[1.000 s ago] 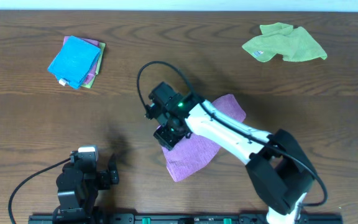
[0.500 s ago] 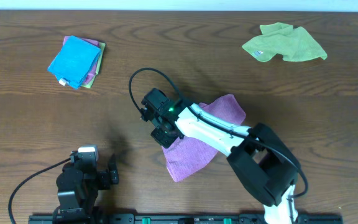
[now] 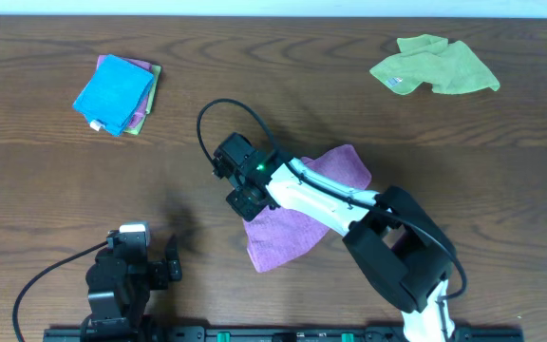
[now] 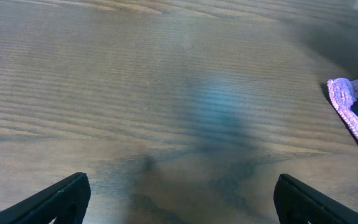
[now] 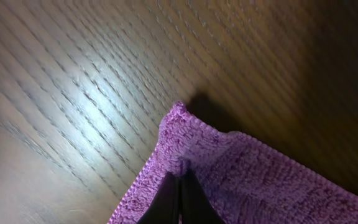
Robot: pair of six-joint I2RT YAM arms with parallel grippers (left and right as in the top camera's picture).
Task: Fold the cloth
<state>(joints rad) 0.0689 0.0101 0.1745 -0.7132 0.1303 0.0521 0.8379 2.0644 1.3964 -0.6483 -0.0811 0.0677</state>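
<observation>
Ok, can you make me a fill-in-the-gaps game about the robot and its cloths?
1. The right gripper is shut on a corner of the ____ cloth.
2. The left gripper is ____ and holds nothing.
3. The blue cloth lies folded on the robot's ____ side.
Missing words: purple, open, left.

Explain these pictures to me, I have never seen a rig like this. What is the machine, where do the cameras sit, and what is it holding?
This is a robot with two arms at a wooden table. One picture looks down from above. The other two come from a small camera on each wrist. The right pincer is shut on a corner of the purple cloth, which lies mid-table. The left pincer is open over bare wood and holds nothing. Also on the table are a rumpled lime-green cloth at the far right and a bright blue cloth on a small folded stack at the far left.
</observation>
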